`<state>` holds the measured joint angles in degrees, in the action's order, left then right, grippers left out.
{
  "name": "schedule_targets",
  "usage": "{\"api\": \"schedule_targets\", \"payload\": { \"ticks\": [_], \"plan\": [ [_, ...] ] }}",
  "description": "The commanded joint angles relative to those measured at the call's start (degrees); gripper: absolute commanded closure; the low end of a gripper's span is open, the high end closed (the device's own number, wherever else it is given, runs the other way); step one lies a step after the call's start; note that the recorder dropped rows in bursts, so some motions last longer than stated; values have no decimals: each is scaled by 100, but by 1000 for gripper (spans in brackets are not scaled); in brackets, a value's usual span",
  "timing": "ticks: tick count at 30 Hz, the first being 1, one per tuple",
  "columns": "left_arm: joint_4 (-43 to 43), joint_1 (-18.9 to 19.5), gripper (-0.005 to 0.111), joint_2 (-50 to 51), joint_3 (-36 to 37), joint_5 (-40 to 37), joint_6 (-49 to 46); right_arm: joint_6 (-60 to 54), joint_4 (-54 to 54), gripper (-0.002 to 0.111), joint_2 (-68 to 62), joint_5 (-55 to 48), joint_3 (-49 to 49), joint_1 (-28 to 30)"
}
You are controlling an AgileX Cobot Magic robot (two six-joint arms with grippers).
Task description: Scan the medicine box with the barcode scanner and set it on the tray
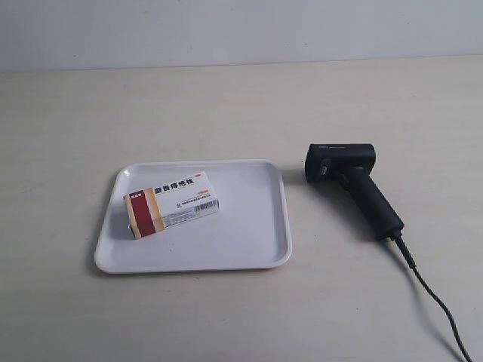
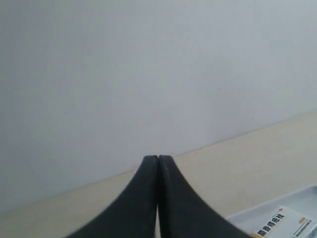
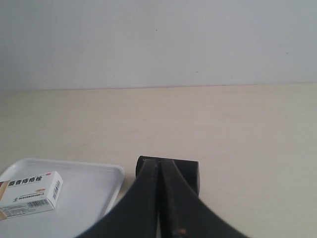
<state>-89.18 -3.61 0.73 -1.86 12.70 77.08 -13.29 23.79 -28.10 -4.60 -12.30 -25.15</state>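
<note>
The medicine box (image 1: 172,204) lies flat on the white tray (image 1: 256,226), toward its left half, red and tan band at the near-left end. It shows again as the box (image 3: 30,194) on the tray (image 3: 94,186) in the right wrist view, and as a corner of the box (image 2: 285,224) in the left wrist view. The black barcode scanner (image 1: 351,182) lies on the table right of the tray, cable trailing toward the front. Neither arm appears in the exterior view. My left gripper (image 2: 158,158) is shut and empty. My right gripper (image 3: 159,161) is shut and empty, with the scanner head (image 3: 190,173) just beyond it.
A pale wooden table (image 1: 241,105) runs back to a plain white wall (image 1: 241,30). The scanner's black cable (image 1: 438,309) runs off the lower right of the exterior view.
</note>
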Motion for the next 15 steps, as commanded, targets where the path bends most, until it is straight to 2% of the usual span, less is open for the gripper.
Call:
{"api": "schedule_targets", "payload": {
  "ticks": [1,3,5,6,8,10,11,15],
  "plan": [
    [211,177,105,-73,186,-57,106,3,-16,108,28,16,15,17],
    [612,177,105,-73,186,-200,-70,3,-16,108,28,-26,15,17],
    [1490,177,105,-73,186,-476,-834,3,-16,108,28,-26,15,17],
    [2556,177,105,-73,186,-595,-1711,3,-16,108,28,-14,15,17],
    [5219,177,105,-73,186,-780,-4026,3,-16,108,28,-14,15,17],
    [7932,177,105,-73,186,-1198,-6644,3,-16,108,28,-14,15,17],
    [8533,177,105,-73,186,-1656,-7389,3,-16,108,28,-14,15,17],
    [8523,177,105,-73,186,-2511,-7409,3,-16,108,28,-3,15,17]
  ]
}}
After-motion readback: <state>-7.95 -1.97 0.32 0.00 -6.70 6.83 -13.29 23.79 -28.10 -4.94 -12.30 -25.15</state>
